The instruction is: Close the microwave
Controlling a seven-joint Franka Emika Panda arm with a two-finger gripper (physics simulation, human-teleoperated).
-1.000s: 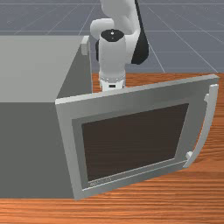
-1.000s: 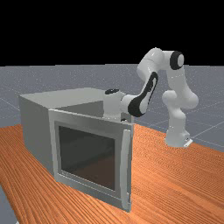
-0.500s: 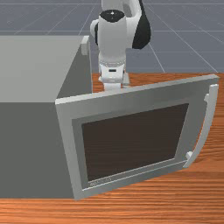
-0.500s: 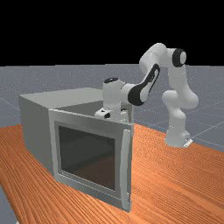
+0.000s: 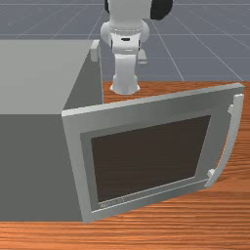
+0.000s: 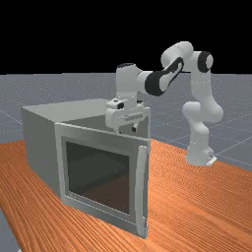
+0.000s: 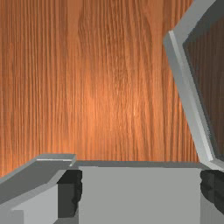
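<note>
Hand: our gripper [image 6: 127, 130], one, pointing downward, fingers [image 7: 70, 192] spread wide, holding nothing. In the front view we see it behind the open door [image 5: 151, 156], to the front view's right of the microwave body [image 5: 31, 161], apart from both.

Arm: one, white and grey [image 6: 172, 74], reaching in from the far view's right, its hand end over the space on the door's inner side.

Microwave: one, grey, box-shaped, on the orange-brown wooden table [image 5: 171, 227]. In the front view its body occupies the front view's left; in the far view it stands beyond the door and to the far view's left. In the wrist view we find a pale grey surface of it [image 7: 140, 197] between our two fingers, neither finger closed on it.

Door: one, hinged to the body, swung well out, with a dark window [image 5: 151, 158] in a grey frame. Our hand is on its inner side, near its top edge in the far view.

Handle: one, upright, curved [image 5: 234, 134], on the door's outer face at the edge away from the body; our hand lies on the opposite side of the door.
</note>
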